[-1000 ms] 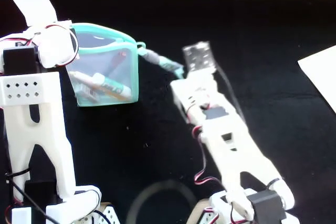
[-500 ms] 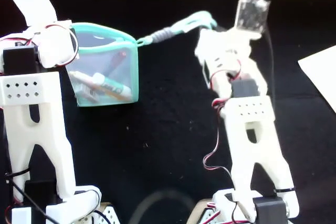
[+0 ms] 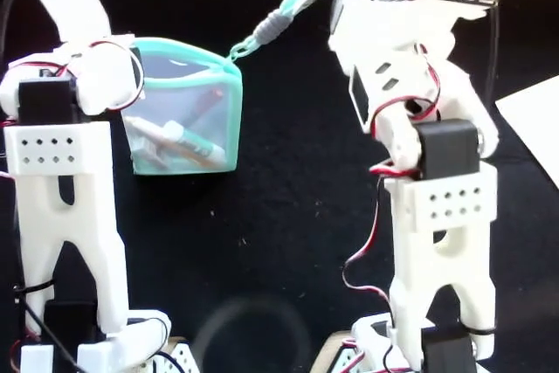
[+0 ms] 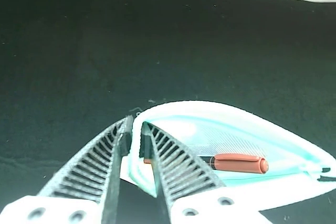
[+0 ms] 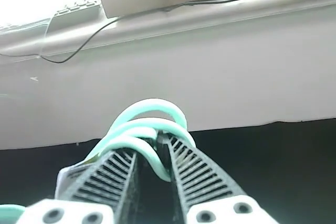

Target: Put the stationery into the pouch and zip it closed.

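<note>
Pouch: the teal pouch point(image 3: 183, 111) is held upright by its rim over the desk point(image 3: 279, 198), at the left arm's side, mouth open.
L arm: the left gripper point(image 4: 135, 125) has its fingers pinched on the pouch rim, one inside and one outside, so the bag is anchored against a pull.
R arm: the right gripper point(image 5: 153, 148) has its fingers clamped on the looped strap point(image 3: 266, 31), which is raised high and drawn away from the pouch corner.
Contents: a red pen point(image 4: 239, 163) and a marker point(image 3: 175, 139) are seen inside, so the stationery is judged loaded.
Zip: not yet shut. The strap is prob. tied to the slider, but the join is too small to tell.
Next: the zip is to be drawn shut w/ the rim held as counter-force.
</note>
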`<state>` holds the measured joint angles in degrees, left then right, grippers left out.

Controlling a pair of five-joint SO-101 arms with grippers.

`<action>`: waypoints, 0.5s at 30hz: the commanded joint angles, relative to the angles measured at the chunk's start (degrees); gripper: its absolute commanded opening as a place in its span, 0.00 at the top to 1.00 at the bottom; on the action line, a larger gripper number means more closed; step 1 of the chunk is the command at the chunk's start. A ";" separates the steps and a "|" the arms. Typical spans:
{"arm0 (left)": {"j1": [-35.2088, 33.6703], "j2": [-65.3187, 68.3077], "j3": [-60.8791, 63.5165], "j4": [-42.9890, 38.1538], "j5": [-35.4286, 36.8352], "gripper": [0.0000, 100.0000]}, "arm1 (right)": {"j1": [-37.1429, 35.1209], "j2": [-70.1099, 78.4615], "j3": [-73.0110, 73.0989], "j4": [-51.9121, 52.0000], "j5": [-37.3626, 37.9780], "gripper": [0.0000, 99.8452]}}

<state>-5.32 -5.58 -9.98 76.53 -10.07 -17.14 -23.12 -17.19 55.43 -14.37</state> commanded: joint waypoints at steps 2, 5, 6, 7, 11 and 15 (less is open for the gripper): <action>4.53 1.63 1.36 0.44 0.62 0.99 | -1.01 -2.86 -13.32 7.52 0.00 0.99; 6.37 1.54 -0.31 0.70 0.62 0.99 | -0.84 -2.86 -19.65 12.18 0.00 0.99; 6.99 1.54 -1.36 0.70 0.70 0.99 | -0.75 -2.86 -21.67 13.58 0.00 0.99; 7.69 1.54 -2.42 0.70 0.70 0.99 | -0.66 -2.86 -23.16 14.81 0.09 0.99; 11.21 1.80 -5.67 0.70 0.70 0.99 | -0.92 -2.86 -26.33 19.65 3.60 0.99; 15.96 2.24 -5.23 0.79 0.70 0.99 | -1.01 -2.77 -26.42 22.37 3.87 0.99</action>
<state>6.55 -4.18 -15.34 76.70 -10.07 -18.11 -23.21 -40.31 76.97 -11.12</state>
